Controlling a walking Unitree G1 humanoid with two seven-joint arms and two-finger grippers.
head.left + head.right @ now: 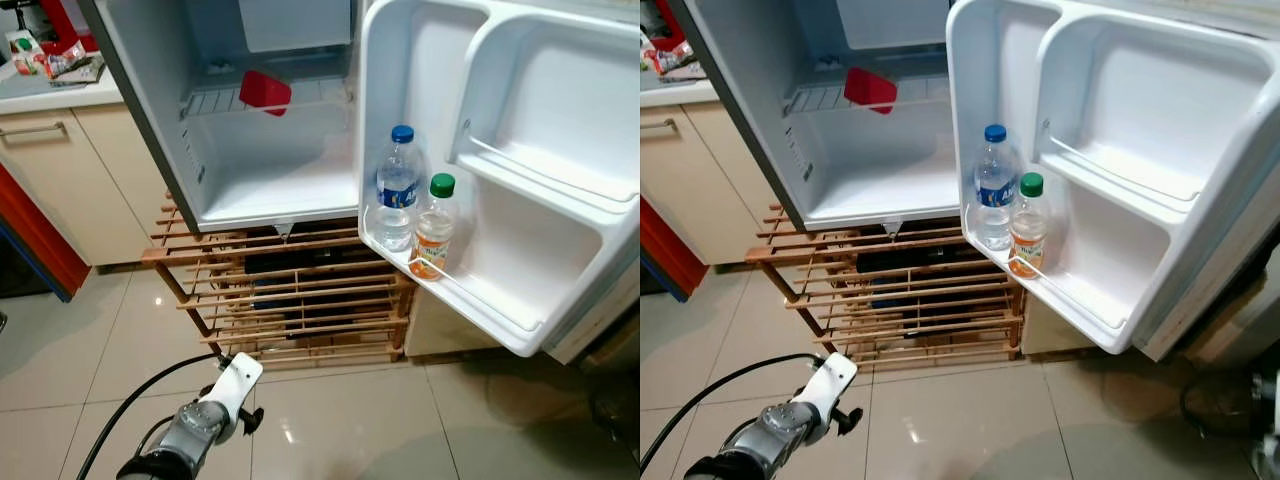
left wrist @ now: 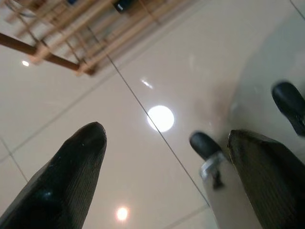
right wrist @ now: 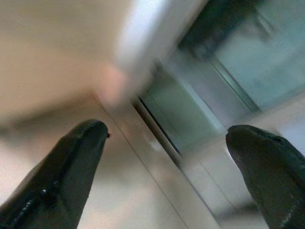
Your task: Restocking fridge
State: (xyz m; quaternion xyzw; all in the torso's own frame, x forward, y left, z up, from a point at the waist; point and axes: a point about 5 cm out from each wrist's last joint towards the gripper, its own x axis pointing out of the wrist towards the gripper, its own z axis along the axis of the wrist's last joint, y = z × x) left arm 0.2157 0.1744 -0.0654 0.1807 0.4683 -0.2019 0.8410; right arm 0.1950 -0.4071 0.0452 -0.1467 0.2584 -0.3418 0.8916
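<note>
Counted: two bottles in door shelf — one water bottle (image 1: 397, 188), blue cap; one juice bottle (image 1: 433, 227), green cap. One red container (image 1: 265, 92) inside fridge (image 1: 270, 190). One wooden rack (image 1: 290, 290) beneath.

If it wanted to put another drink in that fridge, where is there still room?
Plenty. The door's bottom shelf is bare to the right of the water bottle and juice bottle, which crowd its inner corner. The upper door shelf is empty. Inside, the fridge floor is bare; the wire rack carries just a red container.
</note>
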